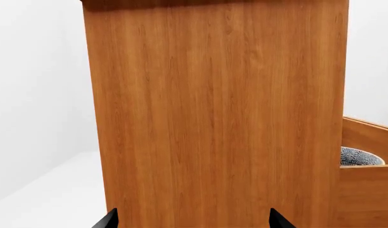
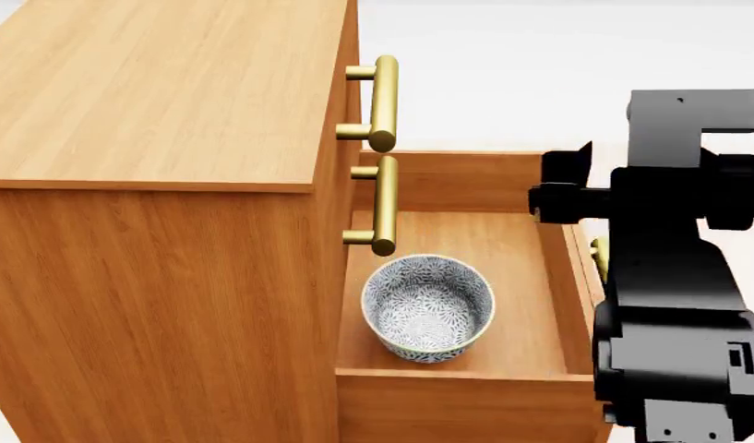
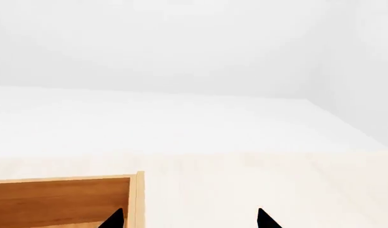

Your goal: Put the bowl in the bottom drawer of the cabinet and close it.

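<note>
The bowl (image 2: 428,306), white-grey with a blue leafy pattern, stands upright inside the bottom drawer (image 2: 537,277), which is pulled out of the cabinet (image 2: 167,101). The left wrist view faces the cabinet's side panel (image 1: 219,114), with a sliver of the bowl (image 1: 358,156) showing over the drawer wall (image 1: 368,190). My left gripper (image 1: 194,222) is open, facing that panel and holding nothing. My right gripper (image 3: 189,221) is open too, over a wooden drawer corner (image 3: 61,199) and the floor. The right arm (image 2: 672,277) hangs over the drawer's outer end, apart from the bowl.
Two brass bar handles (image 2: 383,101) (image 2: 383,208) of the shut upper drawers jut out above the open drawer. A bit of brass (image 2: 598,258) shows beside the right arm. Pale floor (image 3: 244,180) and white walls lie beyond the drawer.
</note>
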Controlling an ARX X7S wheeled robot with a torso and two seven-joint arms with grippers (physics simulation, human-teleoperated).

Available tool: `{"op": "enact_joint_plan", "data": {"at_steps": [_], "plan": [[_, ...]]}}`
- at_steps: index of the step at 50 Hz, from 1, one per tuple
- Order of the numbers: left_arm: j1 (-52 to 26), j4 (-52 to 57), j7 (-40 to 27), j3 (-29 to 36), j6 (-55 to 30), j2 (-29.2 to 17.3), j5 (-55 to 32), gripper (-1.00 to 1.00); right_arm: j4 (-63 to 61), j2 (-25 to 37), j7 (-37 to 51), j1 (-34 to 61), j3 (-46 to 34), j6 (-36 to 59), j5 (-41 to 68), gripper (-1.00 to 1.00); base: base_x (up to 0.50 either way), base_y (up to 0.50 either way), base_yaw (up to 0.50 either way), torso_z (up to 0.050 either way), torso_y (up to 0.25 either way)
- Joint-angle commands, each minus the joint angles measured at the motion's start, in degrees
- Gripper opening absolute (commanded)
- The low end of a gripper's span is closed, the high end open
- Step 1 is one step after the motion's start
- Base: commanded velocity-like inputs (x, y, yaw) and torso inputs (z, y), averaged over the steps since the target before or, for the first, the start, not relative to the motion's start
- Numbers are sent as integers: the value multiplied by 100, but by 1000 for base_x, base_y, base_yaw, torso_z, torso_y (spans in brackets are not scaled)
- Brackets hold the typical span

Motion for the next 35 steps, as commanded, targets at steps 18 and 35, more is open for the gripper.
{"op": "enact_joint_plan", "data": {"at_steps": [18, 35], "plan": [[-13, 31, -27, 29, -40, -15, 7, 100, -1399, 659, 152, -938, 877, 451, 442, 100, 0, 0, 0, 0, 0], [-23, 11, -50, 35, -19, -33, 53, 100, -1975, 865, 228, -1683, 1130, 309, 490, 100, 0, 0, 0, 0, 0]]}}
